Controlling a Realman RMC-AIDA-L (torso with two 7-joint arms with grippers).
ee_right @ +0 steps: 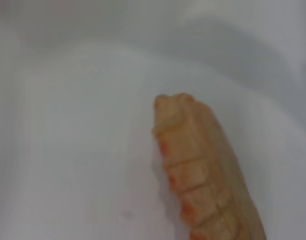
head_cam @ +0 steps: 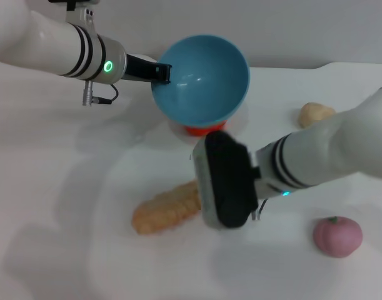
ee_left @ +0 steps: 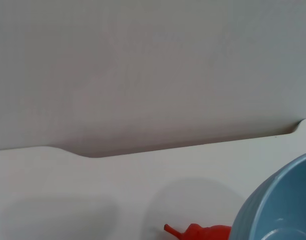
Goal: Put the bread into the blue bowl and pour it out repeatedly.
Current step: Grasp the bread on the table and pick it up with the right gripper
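The blue bowl (head_cam: 203, 78) hangs tilted above the back of the white table, its empty inside facing me. My left gripper (head_cam: 158, 72) is shut on its left rim. The left wrist view shows a piece of the bowl's wall (ee_left: 278, 205). The bread (head_cam: 165, 209) lies on the table in front of the bowl, a long ridged golden loaf, and its ridged end shows in the right wrist view (ee_right: 203, 170). My right gripper (head_cam: 222, 181) is closing on the loaf's right end, its black housing hiding that end.
A red-orange pepper-like thing (head_cam: 203, 130) (ee_left: 200, 232) lies under the raised bowl. A small beige lump (head_cam: 314, 114) sits at the back right, and a pink round fruit (head_cam: 337, 236) at the front right. The table's back edge (ee_left: 142, 150) meets a grey wall.
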